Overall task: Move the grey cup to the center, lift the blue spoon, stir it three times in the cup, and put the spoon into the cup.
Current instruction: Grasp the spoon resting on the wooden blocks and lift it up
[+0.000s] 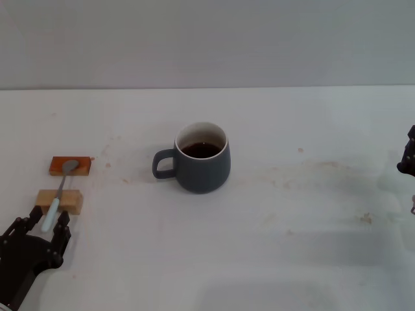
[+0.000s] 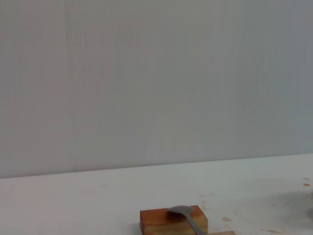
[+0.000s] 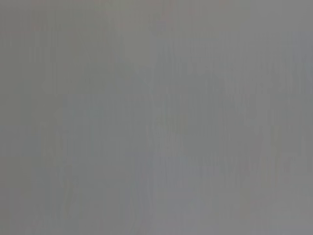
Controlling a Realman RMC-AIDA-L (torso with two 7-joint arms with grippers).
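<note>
White table carries the dark slate-grey ceramic mug at centre. Small blue-handled metal spoon bridges two wooden blocks, pointing twelve o'clock; black left gripper straddles its handle end, fingers spread, holding nothing. Right gripper waits at three o'clock, its state unclear.

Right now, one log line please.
grey cup centred | blue spoon on blocks | left gripper open around handle | right gripper at edge
</note>
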